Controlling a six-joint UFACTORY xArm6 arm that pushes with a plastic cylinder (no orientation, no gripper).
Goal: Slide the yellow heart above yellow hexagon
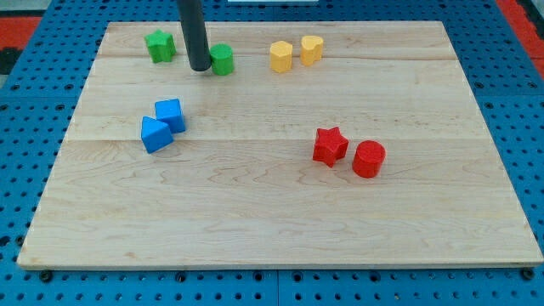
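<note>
The yellow hexagon (280,56) and the yellow heart (311,49) sit side by side near the view's top, the heart touching or almost touching the hexagon's right side and slightly higher. My tip (200,67) rests on the board well to the left of both, right against the left side of a green round block (222,59).
A green star (159,45) lies at the top left. Two blue blocks (170,114) (155,134) sit together at the left. A red star (329,145) and a red cylinder (369,159) sit at the right centre. The wooden board (272,238) lies on a blue pegboard.
</note>
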